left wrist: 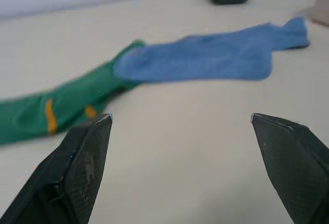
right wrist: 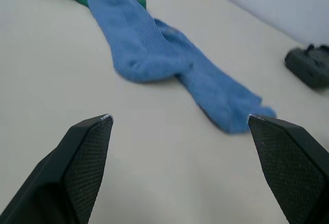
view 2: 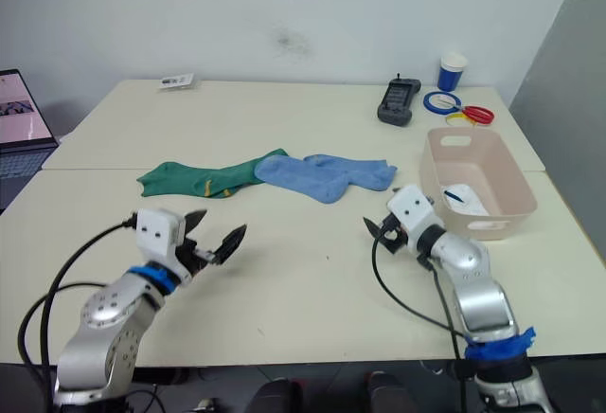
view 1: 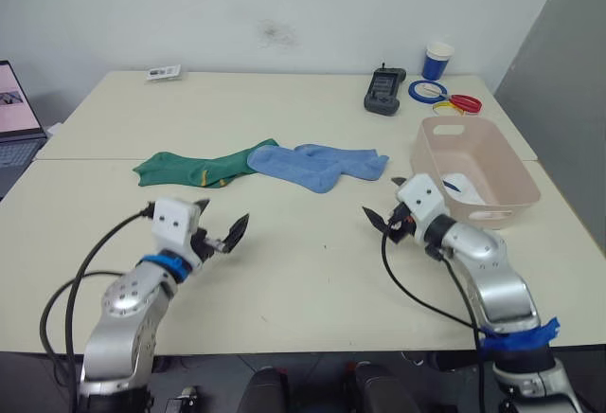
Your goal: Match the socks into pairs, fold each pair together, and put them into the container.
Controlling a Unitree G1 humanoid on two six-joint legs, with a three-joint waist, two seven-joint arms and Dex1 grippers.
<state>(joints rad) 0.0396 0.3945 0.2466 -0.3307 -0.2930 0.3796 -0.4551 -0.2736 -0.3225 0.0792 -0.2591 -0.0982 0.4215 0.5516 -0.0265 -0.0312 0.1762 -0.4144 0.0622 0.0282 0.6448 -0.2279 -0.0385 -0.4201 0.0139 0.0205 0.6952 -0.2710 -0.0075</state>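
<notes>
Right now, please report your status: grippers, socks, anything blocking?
Left gripper and right gripper open, empty, above table. Blue socks overlapping green socks mid-table; white socks in tub. Path clear.

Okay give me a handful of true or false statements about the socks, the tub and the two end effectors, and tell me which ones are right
1. White socks lie inside the container. True.
2. The left end effector grips a green sock. False: it is open and empty above the table.
3. The blue socks overlap one end of the green socks. True.
4. The right end effector is shut on a blue sock. False: it is open, holding nothing.
5. The blue socks are in the container. False: they lie on the table.
</notes>
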